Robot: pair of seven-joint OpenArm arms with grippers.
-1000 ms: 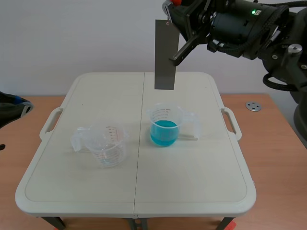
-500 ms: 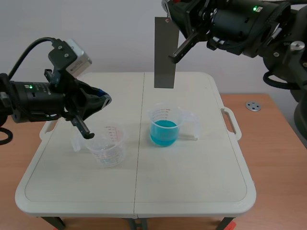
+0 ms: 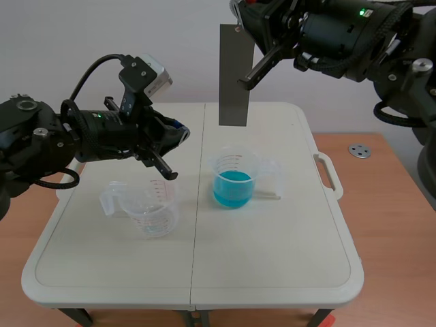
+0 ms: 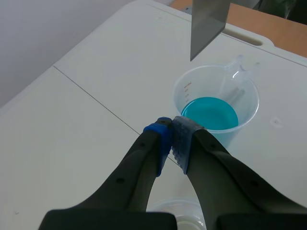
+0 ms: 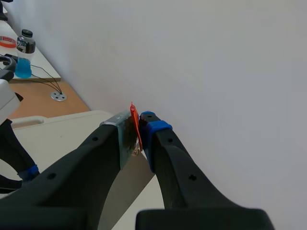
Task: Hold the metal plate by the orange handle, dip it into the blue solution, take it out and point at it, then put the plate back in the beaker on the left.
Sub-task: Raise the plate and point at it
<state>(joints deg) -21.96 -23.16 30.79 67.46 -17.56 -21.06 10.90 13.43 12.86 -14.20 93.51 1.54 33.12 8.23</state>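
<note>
The right gripper [image 5: 138, 133] is clenched on the orange handle [image 5: 134, 120], and the metal plate [image 3: 234, 75] hangs clear above the beaker of blue solution [image 3: 233, 182]. The left gripper [image 4: 171, 136] is clenched on nothing and aimed toward the plate — pointing step judged in hand. Outstanding — returning the plate to the empty left beaker [image 3: 152, 208].

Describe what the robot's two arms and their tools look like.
Both arms are black, built of thick rounded segments. The left arm carries a pale grey camera box with a looping black cable and shows a green light; the right arm has a green indicator too. The left tool and right tool each have two thick black fingers tipped with dotted pads, one blue.
</note>
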